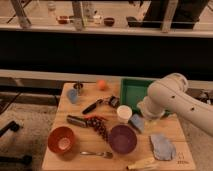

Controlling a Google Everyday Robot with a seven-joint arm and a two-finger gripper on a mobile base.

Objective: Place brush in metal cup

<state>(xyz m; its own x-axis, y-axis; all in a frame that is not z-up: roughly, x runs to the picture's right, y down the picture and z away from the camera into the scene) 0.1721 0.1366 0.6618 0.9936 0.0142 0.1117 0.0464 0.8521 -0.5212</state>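
The brush [93, 106] is a slim black stick lying slantwise in the middle of the wooden table [55, 160]. The small shiny metal cup [78, 87] stands upright at the table's back left, behind a pale blue cup [73, 96]. My white arm reaches in from the right. Its gripper [148, 114] hangs open and empty over the front edge of the green tray [131, 90], just right of the white cup [124, 113]. It is well to the right of the brush and far from the metal cup.
An orange ball [101, 85] lies at the back. A dark cylindrical tool [77, 120] with red parts lies left of centre. An orange bowl [62, 139], a purple bowl [123, 138] and a spoon [97, 154] sit in front. A blue sponge [136, 122] and a blue cloth [162, 146] lie on the right.
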